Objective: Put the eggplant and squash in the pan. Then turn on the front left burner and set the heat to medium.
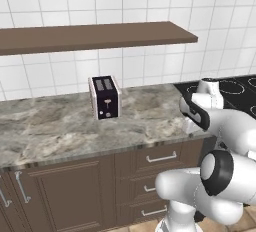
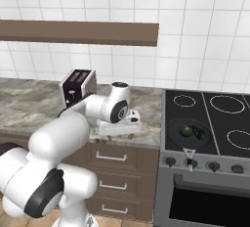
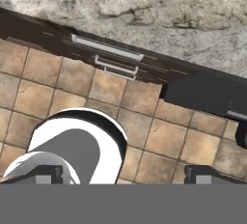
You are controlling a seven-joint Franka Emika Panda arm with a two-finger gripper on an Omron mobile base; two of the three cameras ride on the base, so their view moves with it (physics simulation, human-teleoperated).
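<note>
Claw [image 3: 123,174]: fingers apart, gripping nothing; hangs over the counter's front edge, aimed down at the floor tiles.
Pan [image 2: 189,132]: on the stove's front left burner, near the front edge.
Squash [image 2: 185,131]: inside the pan, left side.
Eggplant [image 2: 199,134]: inside the pan, just right of the squash.
Toaster [image 1: 105,97]: mid-counter, toward the wall.

1. Stove [image 1: 235,88]: cut off by the right edge of the left base view; arm covers its front.
2. Pan [image 2: 189,133]: handle foreshortened; squash [image 2: 185,131] and eggplant [image 2: 199,134] too small for detail.
3. Knobs [image 2: 190,163]: settings too small to read.
4. Toaster [image 2: 77,87]: lower part hidden behind the arm.
</note>
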